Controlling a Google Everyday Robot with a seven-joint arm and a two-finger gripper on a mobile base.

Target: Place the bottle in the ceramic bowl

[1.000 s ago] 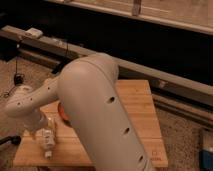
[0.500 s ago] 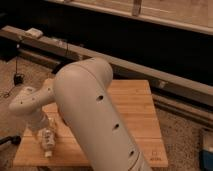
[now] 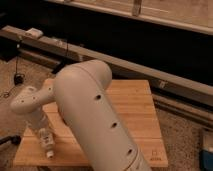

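Hand (image 3: 44, 134) over grained wooden table (image 3: 136, 106) (slim white bottle (image 3: 48, 148) adjoining)

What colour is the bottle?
White bottle, at the gripper near the table front edge; camera view.

No word, number or brand can be read anywhere in the camera view. The gripper (image 3: 43, 131) hangs low over the near left part of the wooden table (image 3: 142, 107). Right at it, the bottle (image 3: 47, 144) carries a few dark marks on its white side, too faint to read as letters. Well apart from the gripper, at the opposite near corner of the table, a small square outline (image 3: 156, 159) sits on the wood, and nothing inside it is legible.
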